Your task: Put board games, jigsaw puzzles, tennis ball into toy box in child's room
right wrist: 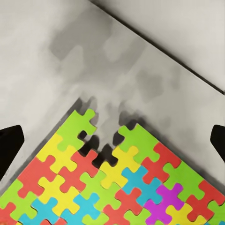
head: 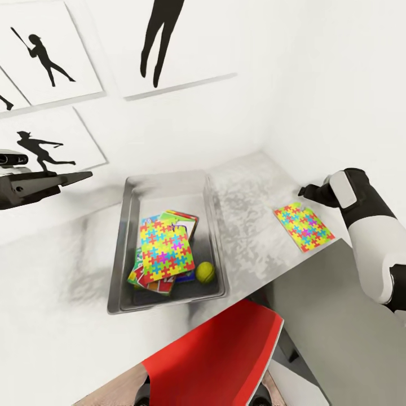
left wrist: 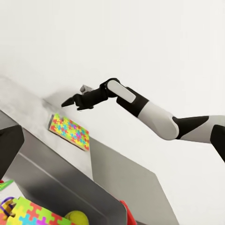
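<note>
The grey toy box (head: 123, 248) stands on the white table (head: 56, 270). In it lies a jigsaw puzzle (head: 165, 248) on top of stacked board games (head: 184, 219), with the tennis ball (head: 205, 272) beside them. A second jigsaw puzzle (head: 303, 225) lies flat on the table to the box's right. My right gripper (head: 307, 190) hovers open just above that puzzle's far corner; in the right wrist view the puzzle (right wrist: 117, 183) lies below the spread fingertips (right wrist: 10, 145). My left gripper (head: 73, 179) hangs open and empty left of the box.
A red chair (head: 225, 355) stands against the table's front edge. White walls with silhouette pictures (head: 51, 56) close in behind the table. The table edge (head: 316, 254) runs just past the loose puzzle. In the left wrist view, the right arm (left wrist: 154, 117) reaches over the table.
</note>
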### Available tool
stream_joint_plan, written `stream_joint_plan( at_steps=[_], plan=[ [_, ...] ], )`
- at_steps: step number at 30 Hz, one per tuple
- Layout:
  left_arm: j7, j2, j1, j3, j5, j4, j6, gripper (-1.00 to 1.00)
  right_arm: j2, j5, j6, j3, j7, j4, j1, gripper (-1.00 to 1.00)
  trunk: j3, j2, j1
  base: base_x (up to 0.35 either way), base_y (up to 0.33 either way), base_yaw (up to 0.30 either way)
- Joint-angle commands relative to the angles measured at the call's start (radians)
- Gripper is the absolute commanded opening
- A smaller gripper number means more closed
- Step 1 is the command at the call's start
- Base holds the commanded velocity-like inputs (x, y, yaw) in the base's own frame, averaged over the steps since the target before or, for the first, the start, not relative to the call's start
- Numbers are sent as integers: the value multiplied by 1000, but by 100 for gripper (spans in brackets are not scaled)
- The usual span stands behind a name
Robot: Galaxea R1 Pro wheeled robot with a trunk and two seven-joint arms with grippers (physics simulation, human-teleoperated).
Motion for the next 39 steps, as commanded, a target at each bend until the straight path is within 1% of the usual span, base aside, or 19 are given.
stream_joint_plan(
  at_steps=[1,3,8,19,39],
  plan=[
    [-4,1,-1,1,0,0,11,100,0,-12,5,-1,-8,-2,-11,100,-3,-2,0,0,0,0],
    [-4,1,-1,1,0,-1,11,100,0,-14,8,-1,-8,-3,-24,100,-6,-2,0,0,0,0],
    [-4,0,-1,1,0,-1,11,100,1,-16,10,-1,-7,-4,-35,100,-15,-2,0,0,0,0],
    [-4,1,-1,2,0,-1,11,100,1,-17,8,-1,-7,-5,-39,100,-32,-2,0,0,0,0],
    [-4,2,-1,4,0,-1,11,100,1,-13,6,-2,-8,-4,-39,100,-39,-2,0,0,0,0]
  ],
)
